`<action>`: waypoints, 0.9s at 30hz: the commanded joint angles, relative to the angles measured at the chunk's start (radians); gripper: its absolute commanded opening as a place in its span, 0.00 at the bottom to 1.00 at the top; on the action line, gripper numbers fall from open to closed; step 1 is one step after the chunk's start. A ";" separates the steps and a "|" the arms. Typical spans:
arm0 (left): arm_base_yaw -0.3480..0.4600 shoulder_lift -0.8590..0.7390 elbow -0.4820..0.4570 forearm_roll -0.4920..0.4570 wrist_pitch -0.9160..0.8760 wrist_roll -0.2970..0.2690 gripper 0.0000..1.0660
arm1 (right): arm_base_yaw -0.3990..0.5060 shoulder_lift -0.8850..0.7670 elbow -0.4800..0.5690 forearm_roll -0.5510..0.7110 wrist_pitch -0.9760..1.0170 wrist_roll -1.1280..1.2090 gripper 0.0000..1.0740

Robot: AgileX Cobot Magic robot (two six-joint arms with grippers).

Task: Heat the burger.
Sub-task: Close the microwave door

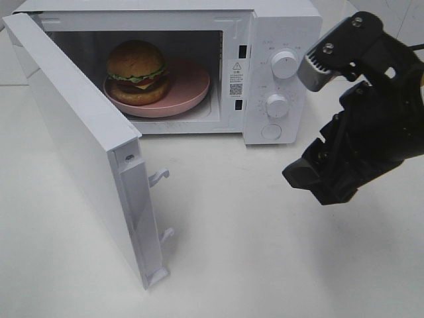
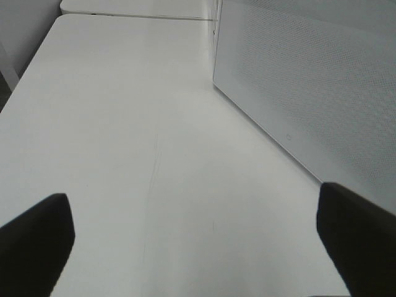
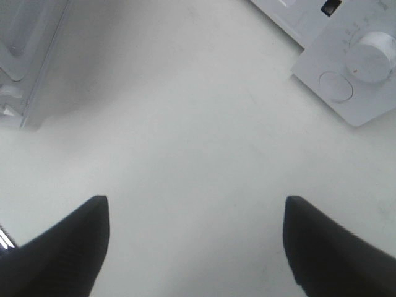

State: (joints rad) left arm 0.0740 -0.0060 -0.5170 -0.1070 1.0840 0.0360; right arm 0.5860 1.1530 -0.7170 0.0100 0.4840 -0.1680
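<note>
The burger (image 1: 137,71), with a golden-brown bun, green lettuce and a dark patty, sits on a pink plate (image 1: 192,89) inside the open white microwave (image 1: 265,26). Its door (image 1: 73,139) swings out toward the front left. My right gripper (image 1: 311,182) hangs open above the table, in front of the microwave's control panel and to the right of the oven's opening; nothing is between its fingers (image 3: 68,247). The left gripper (image 2: 195,244) is open over bare table beside the door's outer face (image 2: 309,93). It does not show in the high view.
Two round knobs (image 1: 285,64) and a round button (image 1: 271,131) are on the microwave's right panel; the lower knob (image 3: 375,55) also shows in the right wrist view. Door latch hooks (image 1: 159,177) stick out from the door's edge. White table (image 1: 252,252) extends in front.
</note>
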 commanded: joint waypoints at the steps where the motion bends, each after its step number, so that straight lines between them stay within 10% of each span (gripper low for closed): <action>1: -0.005 -0.005 0.001 -0.005 -0.013 -0.001 0.94 | -0.005 -0.048 0.004 0.004 0.068 0.031 0.71; 27: -0.005 -0.005 0.001 -0.005 -0.013 -0.001 0.94 | -0.014 -0.379 0.004 -0.010 0.384 0.140 0.71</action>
State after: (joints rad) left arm 0.0740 -0.0060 -0.5170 -0.1070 1.0840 0.0360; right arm 0.5770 0.7850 -0.7150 0.0080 0.8560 -0.0380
